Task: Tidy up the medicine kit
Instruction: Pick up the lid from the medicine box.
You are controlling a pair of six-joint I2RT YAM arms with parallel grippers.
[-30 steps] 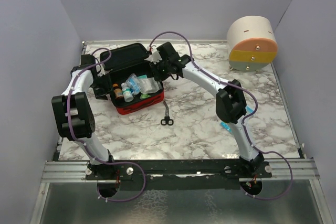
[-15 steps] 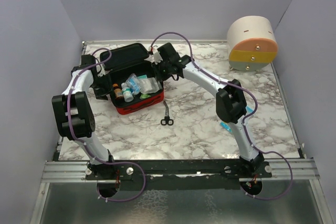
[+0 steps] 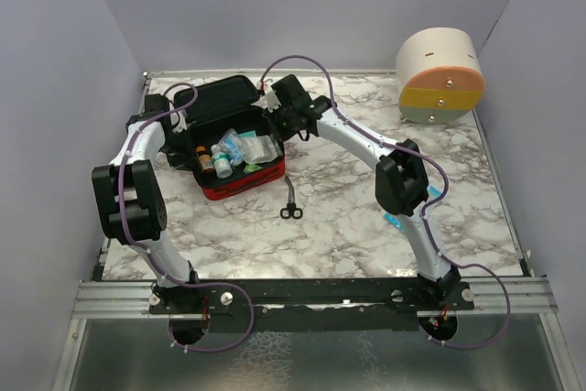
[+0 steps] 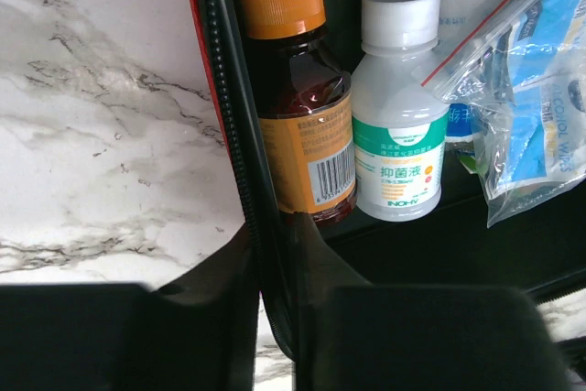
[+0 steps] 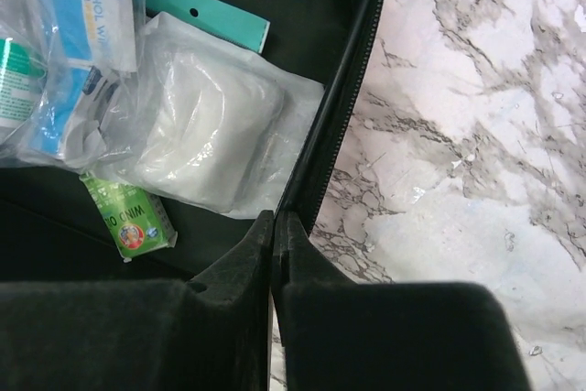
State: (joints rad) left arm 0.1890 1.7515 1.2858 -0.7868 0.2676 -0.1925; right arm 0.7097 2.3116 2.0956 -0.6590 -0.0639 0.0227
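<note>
The red medicine kit (image 3: 245,180) lies open at the back left of the table, its black lid (image 3: 220,98) folded back. Inside lie an orange-capped brown bottle (image 4: 298,125) and a white bottle (image 4: 398,125), beside clear bags of wipes (image 4: 526,89). A gauze pack (image 5: 206,139) and a small green box (image 5: 128,217) lie near the right wall. My left gripper (image 3: 180,146) (image 4: 272,226) straddles the kit's left zipper rim (image 4: 229,116) and is shut on it. My right gripper (image 3: 277,124) (image 5: 275,217) is pinched shut on the right rim (image 5: 343,107).
Black scissors (image 3: 291,203) lie on the marble just in front of the kit. A round cream, orange, yellow and grey drawer container (image 3: 439,75) stands at the back right. A small blue item (image 3: 394,220) lies by the right arm's elbow.
Both grippers have closed onto the kit's rims, the left on the left wall and the right on the right wall. The arms have barely shifted.
</note>
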